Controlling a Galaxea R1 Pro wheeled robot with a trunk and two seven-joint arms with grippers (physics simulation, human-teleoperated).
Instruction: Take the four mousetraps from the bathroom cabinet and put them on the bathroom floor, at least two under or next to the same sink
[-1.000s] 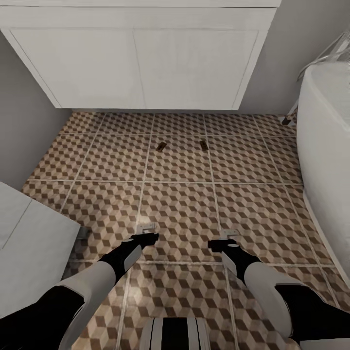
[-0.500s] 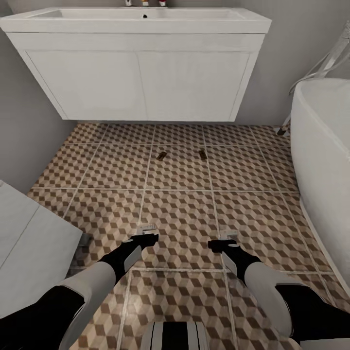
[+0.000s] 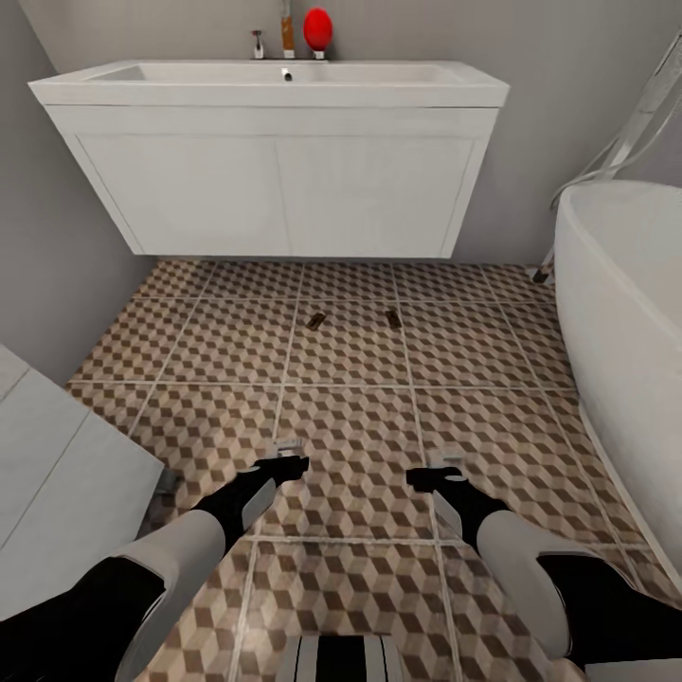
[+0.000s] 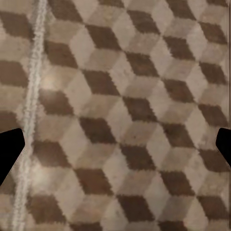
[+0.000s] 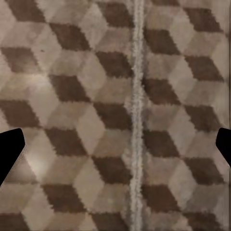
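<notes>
Two mousetraps [image 3: 315, 320] [image 3: 392, 318] on the floor before the sink [image 3: 275, 85]: too small for detail. Bathtub [image 3: 625, 313] beside the sink cut by the frame edge. Fingertips [image 4: 9, 144] mostly out of frame.

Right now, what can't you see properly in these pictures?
- Two mousetraps, head view: too small to show their metal parts.
- Bathtub, head view: cut off by the right edge.
- Left end effector, wrist view: fingers cut off by the side edges.
- Floor under the sink: hidden by its vanity.

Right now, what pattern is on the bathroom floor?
Brown, beige and white cubes on the floor, clearest in the left wrist view.
</notes>
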